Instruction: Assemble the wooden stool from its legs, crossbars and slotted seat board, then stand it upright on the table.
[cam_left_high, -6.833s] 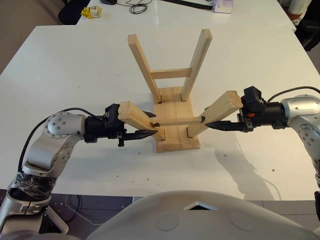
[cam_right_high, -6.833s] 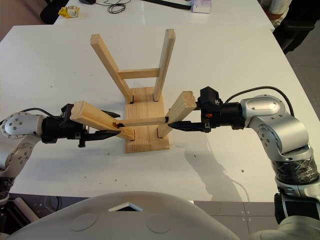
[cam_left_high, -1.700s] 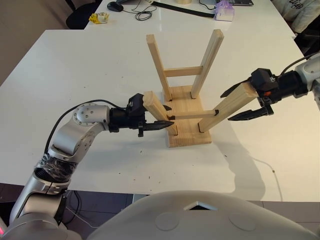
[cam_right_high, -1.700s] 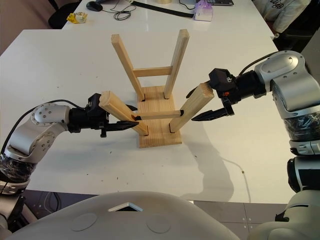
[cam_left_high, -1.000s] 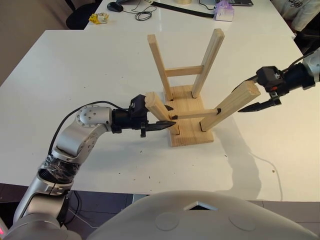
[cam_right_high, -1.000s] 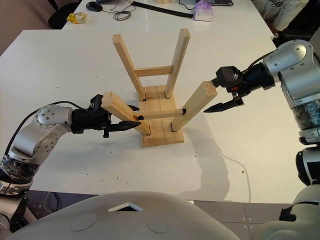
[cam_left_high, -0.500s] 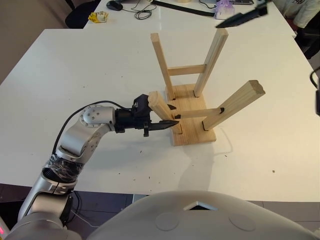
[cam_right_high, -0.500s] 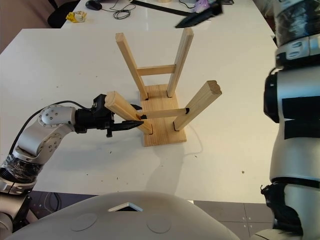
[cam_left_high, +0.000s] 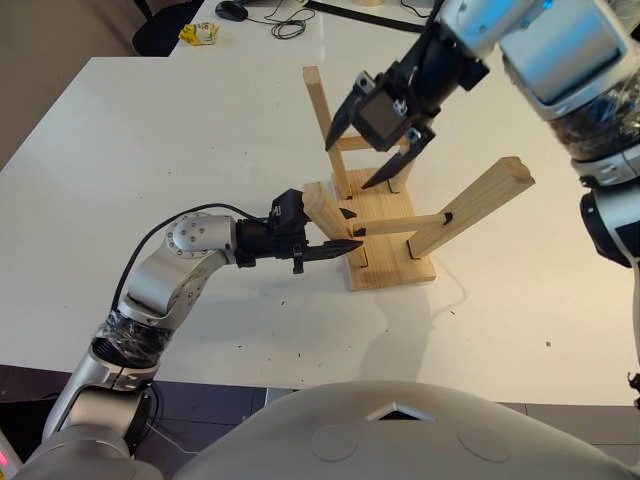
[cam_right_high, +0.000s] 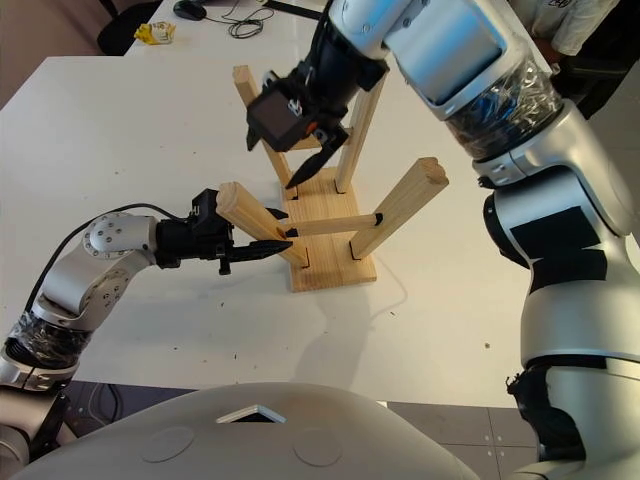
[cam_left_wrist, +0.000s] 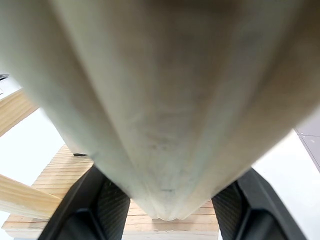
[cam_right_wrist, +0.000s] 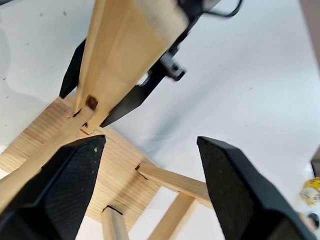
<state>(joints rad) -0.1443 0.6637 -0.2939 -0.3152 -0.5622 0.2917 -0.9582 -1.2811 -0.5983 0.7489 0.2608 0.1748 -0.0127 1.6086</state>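
Note:
The wooden stool lies upside down on the white table (cam_left_high: 150, 150), its slotted seat board (cam_left_high: 395, 272) flat and its legs pointing up. My left gripper (cam_left_high: 347, 230) is shut on the near-left leg (cam_left_high: 318, 205), which leans outward; in the left wrist view that leg (cam_left_wrist: 160, 100) runs between the dark fingers (cam_left_wrist: 100, 210). A crossbar (cam_left_high: 400, 225) on the tilted near-right leg (cam_left_high: 472, 205) ends just short of the near-left one. My right gripper (cam_left_high: 372, 148) hangs open above the far legs (cam_left_high: 322, 125), holding nothing. The right wrist view looks past its pads (cam_right_wrist: 65, 190) down onto the seat board (cam_right_wrist: 122, 165).
A second white table (cam_left_high: 330, 30) stands behind, with cables, a mouse and a yellow item (cam_left_high: 198, 34). My right arm (cam_left_high: 540, 50) crosses over the stool's far right side. Bare tabletop lies left of and in front of the stool.
My right gripper let go of the near-right leg, swung up and back, then came down open over the stool's far legs. The left gripper stays on the near-left leg.

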